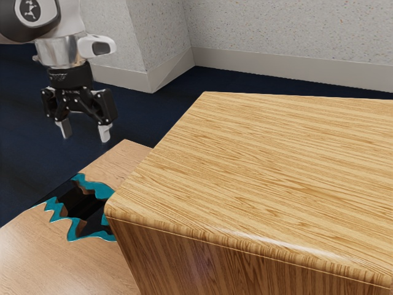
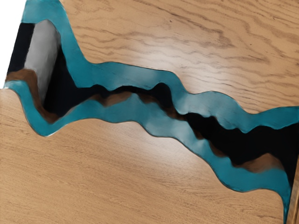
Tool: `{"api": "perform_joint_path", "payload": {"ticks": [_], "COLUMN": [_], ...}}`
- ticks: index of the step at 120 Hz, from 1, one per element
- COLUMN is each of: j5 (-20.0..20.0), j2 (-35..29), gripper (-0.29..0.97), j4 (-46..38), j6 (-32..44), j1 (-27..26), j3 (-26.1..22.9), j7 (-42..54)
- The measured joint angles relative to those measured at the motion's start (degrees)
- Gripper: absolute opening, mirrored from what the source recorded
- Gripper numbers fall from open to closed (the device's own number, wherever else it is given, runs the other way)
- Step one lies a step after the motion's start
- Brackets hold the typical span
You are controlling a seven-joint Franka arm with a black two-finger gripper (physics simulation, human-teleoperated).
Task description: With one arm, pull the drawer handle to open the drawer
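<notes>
A large wooden cabinet point(image 1: 264, 166) stands on the wooden table point(image 1: 37, 258) and takes up the exterior view's right. I see its flat top and one plain side face point(image 1: 184, 264). My black gripper point(image 1: 85, 132) hangs in the air at the exterior view's upper left. It is open, points down and has nothing between its fingers. It is well apart from the cabinet, above the table's far end. Under my hand, the wrist view looks down on the table top point(image 2: 93, 177).
A jagged teal-edged gap point(image 1: 77, 212) cuts through the table beside the cabinet's near corner, and it winds across the wrist view point(image 2: 140, 100). Dark blue floor point(image 1: 24, 153) lies beyond the table. A grey wall with a pale skirting board point(image 1: 276, 64) runs behind.
</notes>
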Motion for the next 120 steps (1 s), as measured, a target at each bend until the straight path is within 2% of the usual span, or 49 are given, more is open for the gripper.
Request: {"api": "perform_joint_path", "payload": {"ticks": [14, 26, 41, 60, 74, 80, 91, 97, 120], "j5": [-0.2, -1.3, -3.1, -6.6, -7.5, -7.7, -7.8, -7.8, -5.8], "j2": [-0.1, -5.0, 1.8, 8.1, 8.6, 5.2, -7.7, -12.5, -18.4], "gripper": [0.68, 0.68, 0.68, 0.68, 0.68, 0.68, 0.68, 0.68, 0.68], "j4": [0.1, 5.9, 6.9, 7.0, 6.5, 1.1, -17.4, -24.5, -34.7], "j6": [3.2, 4.0, 7.8, 13.9, 16.6, 18.8, 24.1, 27.0, 34.8], "j1": [0.0, -1.8, -5.2, -1.8, -2.2, -2.9, -3.1, -3.6, -3.6], "j3": [0.0, -0.2, 2.2, 2.6, 2.4, 2.0, -1.0, -1.9, -3.5], "j7": [-0.9, -1.5, -2.2, -3.0, -3.3, -3.5, -3.7, -3.8, -3.8]}}
